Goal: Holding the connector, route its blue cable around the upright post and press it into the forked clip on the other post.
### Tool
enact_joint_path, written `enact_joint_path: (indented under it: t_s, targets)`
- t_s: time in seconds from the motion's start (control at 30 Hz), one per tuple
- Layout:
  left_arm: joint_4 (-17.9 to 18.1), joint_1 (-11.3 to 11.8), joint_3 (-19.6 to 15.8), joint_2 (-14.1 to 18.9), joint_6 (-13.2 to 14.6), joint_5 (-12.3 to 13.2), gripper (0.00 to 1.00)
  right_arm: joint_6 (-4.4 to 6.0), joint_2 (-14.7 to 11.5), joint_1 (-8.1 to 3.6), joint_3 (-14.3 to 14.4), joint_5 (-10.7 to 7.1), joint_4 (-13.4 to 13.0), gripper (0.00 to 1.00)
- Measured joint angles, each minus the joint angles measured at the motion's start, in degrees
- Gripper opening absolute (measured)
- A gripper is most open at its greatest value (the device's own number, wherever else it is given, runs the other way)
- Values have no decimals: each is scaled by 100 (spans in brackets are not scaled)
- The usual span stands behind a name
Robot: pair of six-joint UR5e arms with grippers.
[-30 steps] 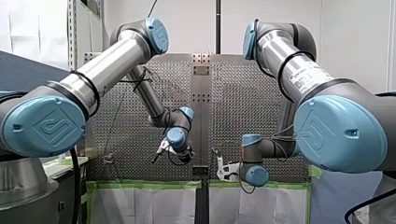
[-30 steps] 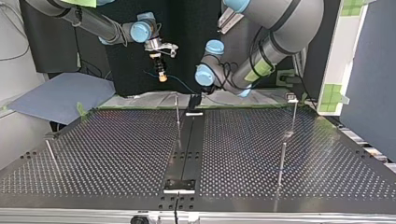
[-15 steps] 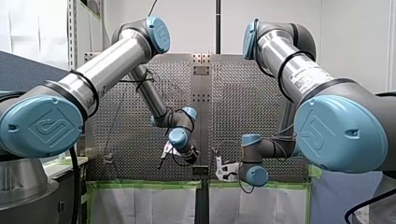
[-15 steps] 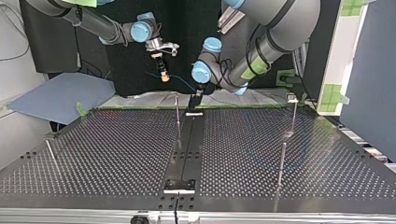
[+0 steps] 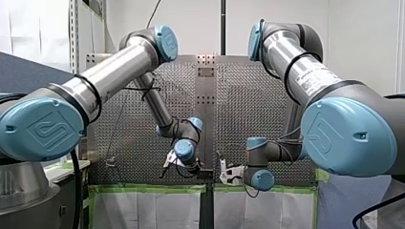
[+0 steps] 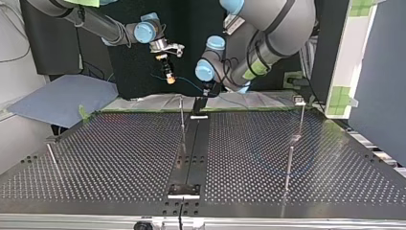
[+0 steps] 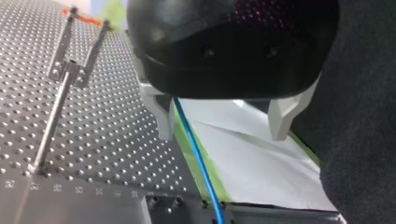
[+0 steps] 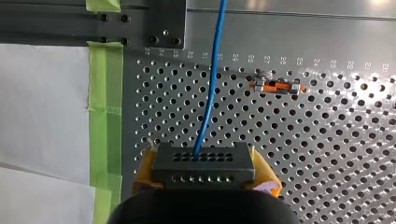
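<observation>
So that its blue cable (image 8: pixel 212 79) could be led, the grey rectangular connector (image 8: pixel 203 163) was clamped between the right gripper's (image 6: pixel 167 73) yellow pads (image 8: pixel 143 175), upper centre of the top view, while the left gripper's (image 7: pixel 223 133) pale fingers (image 7: pixel 163 116) were spread wide beside the cable.

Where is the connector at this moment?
In the right wrist view the connector sits clamped between the yellow pads of my right gripper, with the blue cable running from it over the perforated table.

Perforated table (image 6: pixel 119 158), upright post (image 6: pixel 182 117), forked clip post (image 7: pixel 68 74), green tape edging (image 8: pixel 105 93)
</observation>
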Motion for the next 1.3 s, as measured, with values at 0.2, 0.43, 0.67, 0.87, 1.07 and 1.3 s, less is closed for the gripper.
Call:
enact_joint_path:
  t_s: [0.2,0.43,0.67,0.87,1.07,1.3]
  targets:
    - [317,-29,76,-62,-76,-111,100,0,0,-3,-3,-2,7,0]
    - [713,-34,86,-64,-187,-105,100,0,0,-7,-7,-3,8,0]
    - [1097,-54,86,-65,-351,-58,100,0,0,-28,-9,16,15,0]
    - [1317,-95,84,-65,-390,-67,84,0,0,-37,-9,23,16,0]
    - [1341,-126,83,-66,-393,-75,32,0,0,-49,-9,26,17,0]
    - [1313,-143,76,-66,-348,13,16,24,0,-60,-9,39,16,0]
